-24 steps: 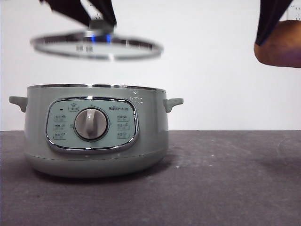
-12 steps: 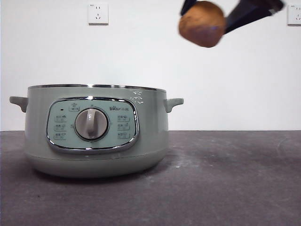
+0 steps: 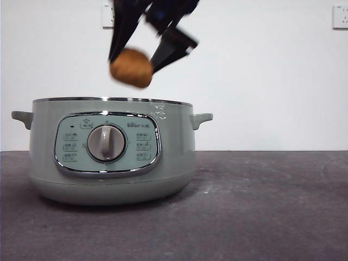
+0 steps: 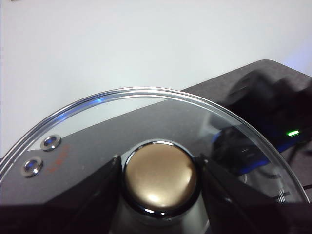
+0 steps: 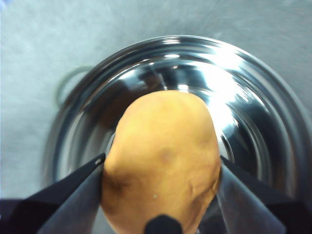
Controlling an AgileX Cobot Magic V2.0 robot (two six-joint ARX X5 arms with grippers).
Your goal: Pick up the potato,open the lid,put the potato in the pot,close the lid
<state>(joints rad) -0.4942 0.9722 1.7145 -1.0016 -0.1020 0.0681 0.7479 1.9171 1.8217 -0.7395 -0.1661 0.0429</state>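
The pot (image 3: 111,149) stands open on the dark table, a pale sage-green cooker with a dial. My right gripper (image 3: 136,60) is shut on the orange-brown potato (image 3: 131,67) and holds it just above the pot's rim. In the right wrist view the potato (image 5: 163,163) hangs over the shiny steel inner bowl (image 5: 234,97). My left gripper (image 4: 158,170) is shut on the lid's knob (image 4: 159,176) and holds the glass lid (image 4: 122,117) up, out of the front view.
The dark table (image 3: 261,206) stretches to the right of the pot. A white wall with sockets (image 3: 340,16) stands behind. Dark equipment with a green light (image 4: 291,132) shows in the left wrist view.
My right gripper has carried the potato left and down, from the right edge to just above the pot. The lid has risen out of the front view.
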